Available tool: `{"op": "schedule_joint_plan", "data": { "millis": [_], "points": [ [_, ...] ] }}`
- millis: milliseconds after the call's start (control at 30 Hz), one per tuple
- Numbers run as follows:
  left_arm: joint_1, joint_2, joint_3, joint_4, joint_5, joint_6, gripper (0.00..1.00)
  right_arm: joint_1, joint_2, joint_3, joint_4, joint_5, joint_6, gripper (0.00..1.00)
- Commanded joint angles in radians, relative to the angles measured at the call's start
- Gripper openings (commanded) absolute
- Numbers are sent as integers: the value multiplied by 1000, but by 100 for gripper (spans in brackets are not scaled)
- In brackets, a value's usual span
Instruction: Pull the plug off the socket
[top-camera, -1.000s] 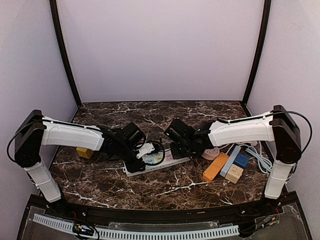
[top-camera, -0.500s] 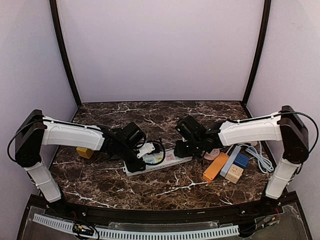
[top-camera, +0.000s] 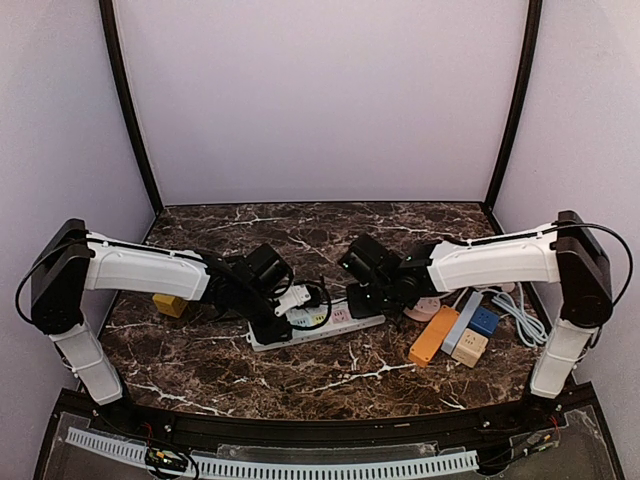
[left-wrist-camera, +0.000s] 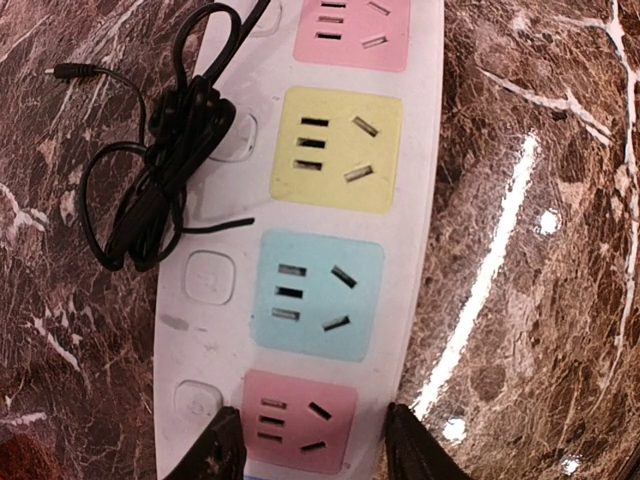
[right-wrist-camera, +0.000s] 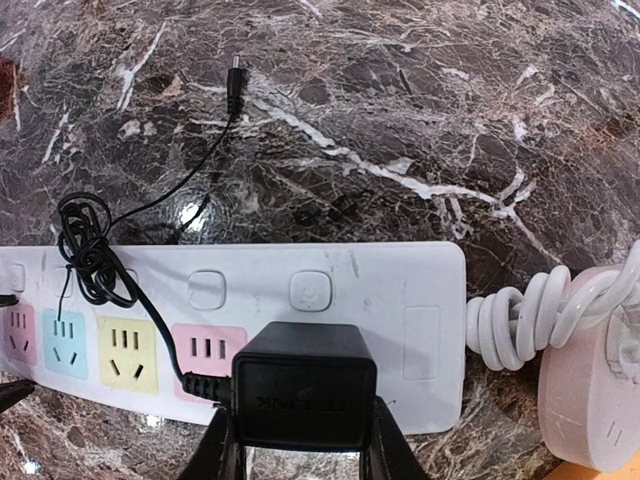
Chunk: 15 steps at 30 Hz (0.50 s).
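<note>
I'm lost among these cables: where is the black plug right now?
In the right wrist view, the black plug sits on the right end of the white power strip, clasped by the right gripper.

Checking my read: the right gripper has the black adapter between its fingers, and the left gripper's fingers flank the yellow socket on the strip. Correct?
Not quite. In the left wrist view, the left gripper has its fingers flanking a pink socket on the power strip, not the yellow socket. The rest holds: the right gripper has the black adapter between its fingers.
</note>
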Motion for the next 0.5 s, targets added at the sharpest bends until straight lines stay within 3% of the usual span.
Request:
{"op": "schedule_joint_plan", "data": {
  "millis": [0,467],
  "points": [
    [4,72,-29,-68,9,-18,45,38,19,99,-59,89,28,0],
    [4,78,-28,-70,9,-17,45,21,-12,120,-89,106,6,0]
  ]
}}
